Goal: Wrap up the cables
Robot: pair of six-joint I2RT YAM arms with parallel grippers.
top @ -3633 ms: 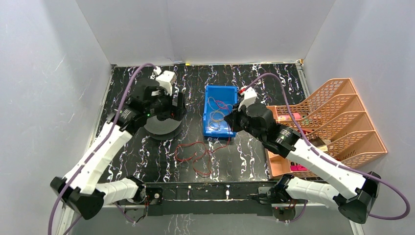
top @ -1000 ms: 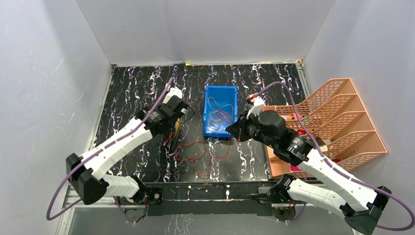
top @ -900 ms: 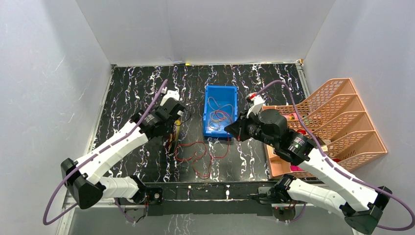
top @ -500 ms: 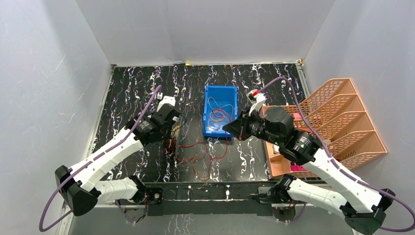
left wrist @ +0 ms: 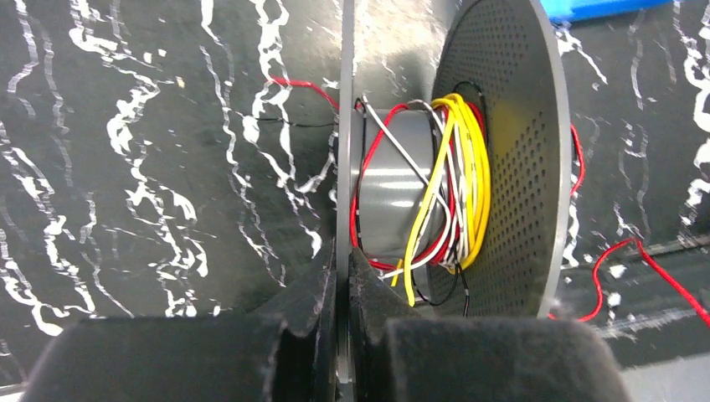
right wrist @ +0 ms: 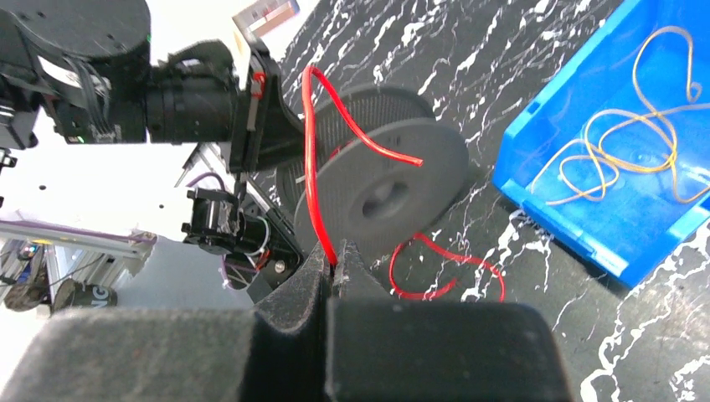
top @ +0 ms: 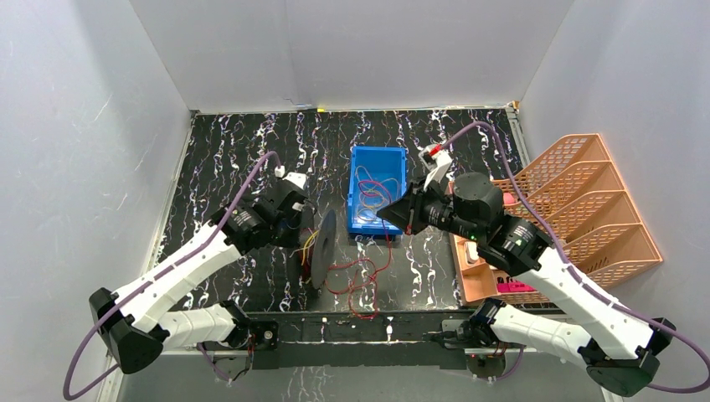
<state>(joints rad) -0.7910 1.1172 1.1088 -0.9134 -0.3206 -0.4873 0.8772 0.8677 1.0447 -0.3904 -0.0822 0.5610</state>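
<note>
My left gripper (top: 305,236) (left wrist: 342,276) is shut on the thin near flange of a grey spool (top: 321,251) (left wrist: 511,167), which stands on edge on the table. Red, yellow, white and black cables (left wrist: 435,193) are wound round its hub. My right gripper (top: 385,211) (right wrist: 335,255) is shut on a bright red cable (right wrist: 311,167), held above the table to the right of the spool (right wrist: 393,180). The rest of the red cable (top: 360,276) lies in loose loops on the table by the spool. Pale tan cables (top: 373,197) (right wrist: 628,159) lie in a blue bin.
The blue bin (top: 377,155) (right wrist: 586,230) sits mid-table just behind my right gripper. An orange slotted file rack (top: 578,201) with small items fills the right side. White walls close in the black marbled table (top: 234,159).
My left arm has carried the spool nearer and to the right, and it now stands on edge. My right gripper has risen a little with the red cable.
</note>
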